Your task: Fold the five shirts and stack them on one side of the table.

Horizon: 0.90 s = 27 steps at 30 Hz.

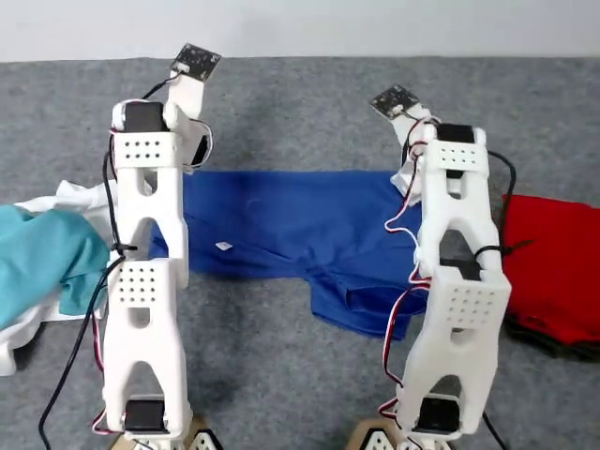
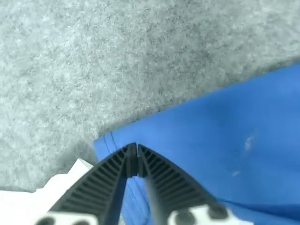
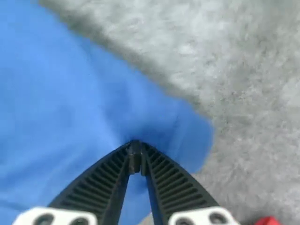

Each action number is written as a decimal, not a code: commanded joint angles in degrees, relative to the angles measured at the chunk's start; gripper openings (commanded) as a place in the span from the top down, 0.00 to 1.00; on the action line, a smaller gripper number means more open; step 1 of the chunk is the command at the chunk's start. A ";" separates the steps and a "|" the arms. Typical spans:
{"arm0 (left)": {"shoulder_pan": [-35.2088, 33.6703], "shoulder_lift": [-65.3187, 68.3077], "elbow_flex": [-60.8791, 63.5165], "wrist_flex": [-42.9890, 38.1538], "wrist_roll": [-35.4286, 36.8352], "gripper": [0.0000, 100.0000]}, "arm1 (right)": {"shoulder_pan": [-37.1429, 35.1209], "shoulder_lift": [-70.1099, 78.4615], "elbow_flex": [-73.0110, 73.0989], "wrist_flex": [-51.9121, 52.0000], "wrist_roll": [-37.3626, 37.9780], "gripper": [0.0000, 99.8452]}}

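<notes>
Blue shirt (image 1: 281,225) lay mid-frame on bench (image 1: 300,112), fold unfinished. Left claw (image 2: 136,154) clamped its upper-left corner, right claw (image 3: 135,152) its upper-right edge. Red shirt (image 1: 553,272) at right edge looked folded. Teal shirt (image 1: 42,258) and white shirt (image 1: 75,199) lay heaped at left.

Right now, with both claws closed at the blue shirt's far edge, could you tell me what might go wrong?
1. The left claw pinches the blue shirt close to its corner. Such a small hold may slip on lifting.
2. The shirt's near edge is bunched and uneven, so the fold may come out crooked.
3. The teal shirt and the red shirt lie close on either side and could get dragged along.
</notes>
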 commanded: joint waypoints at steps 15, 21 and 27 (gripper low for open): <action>2.81 -27.08 58.59 -4.31 -9.93 0.99 | -3.21 3.82 -3.08 7.78 -0.44 0.99; 0.44 -23.74 59.03 0.79 -10.20 0.99 | -1.98 6.99 -3.25 4.35 -0.44 0.99; -6.24 -30.24 63.60 1.58 -10.20 0.99 | -1.54 7.34 -3.25 4.00 2.11 0.99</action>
